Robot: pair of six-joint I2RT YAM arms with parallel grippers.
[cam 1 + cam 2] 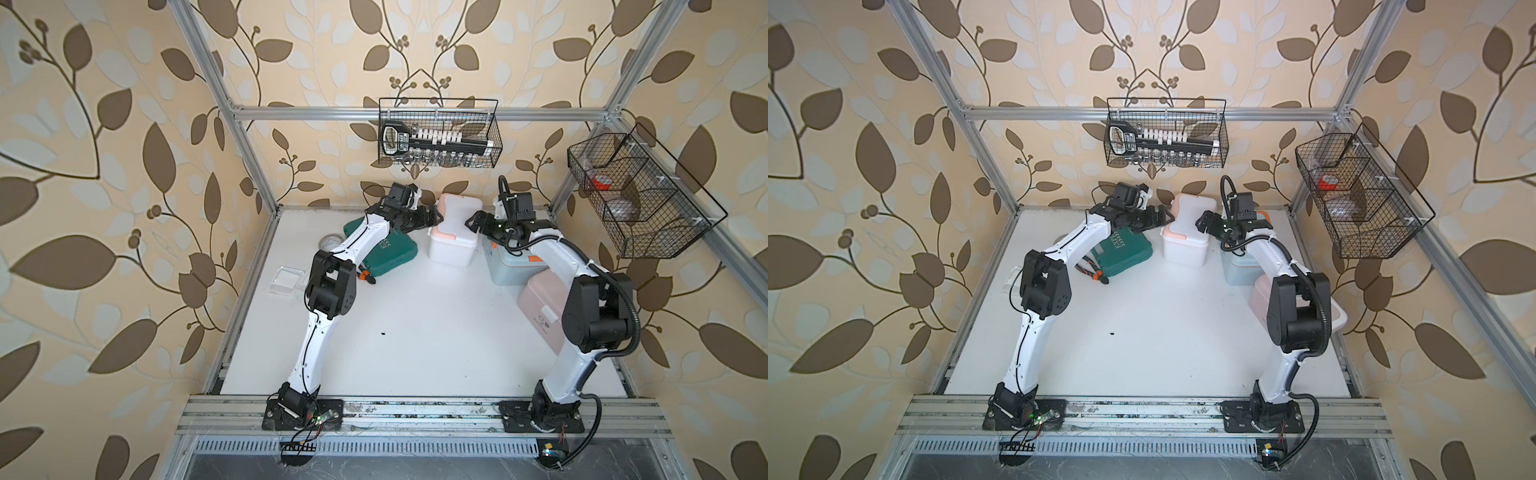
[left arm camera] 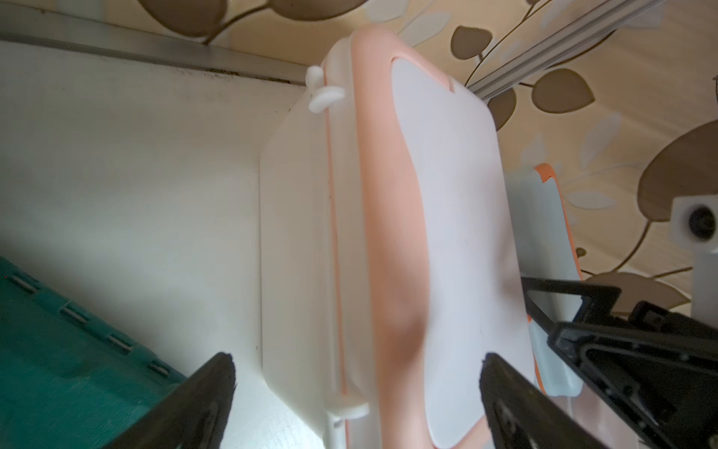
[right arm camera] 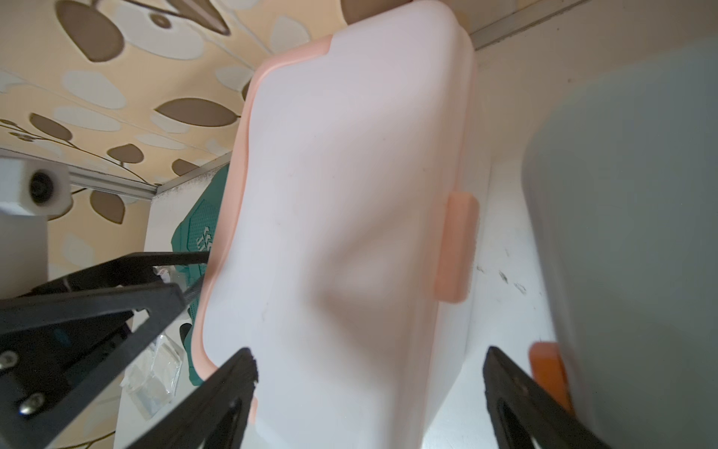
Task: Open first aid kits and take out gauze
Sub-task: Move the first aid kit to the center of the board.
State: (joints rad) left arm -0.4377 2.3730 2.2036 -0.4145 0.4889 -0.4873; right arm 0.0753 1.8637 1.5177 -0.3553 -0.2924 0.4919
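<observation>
The white first aid kit with peach trim (image 1: 453,249) (image 1: 1185,249) stands at the back of the table, its lid looking closed. My left gripper (image 1: 436,217) (image 2: 357,365) is open at its left end, jaws straddling the lid edge (image 2: 447,194). At the kit's right end my right gripper (image 1: 473,224) (image 3: 371,355) is open too, over the lid (image 3: 349,194) near the peach latch (image 3: 454,248). The light blue kit (image 1: 511,266) (image 3: 629,194) and the pink kit (image 1: 540,307) lie closed under the right arm. One gauze packet (image 1: 286,280) lies on the table at the left.
A dark green case (image 1: 390,257) (image 2: 58,350), a grey tape roll (image 1: 331,241) and an orange-handled tool (image 1: 368,277) lie under or beside the left arm. Wire baskets hang on the back rail (image 1: 440,133) and the right post (image 1: 636,195).
</observation>
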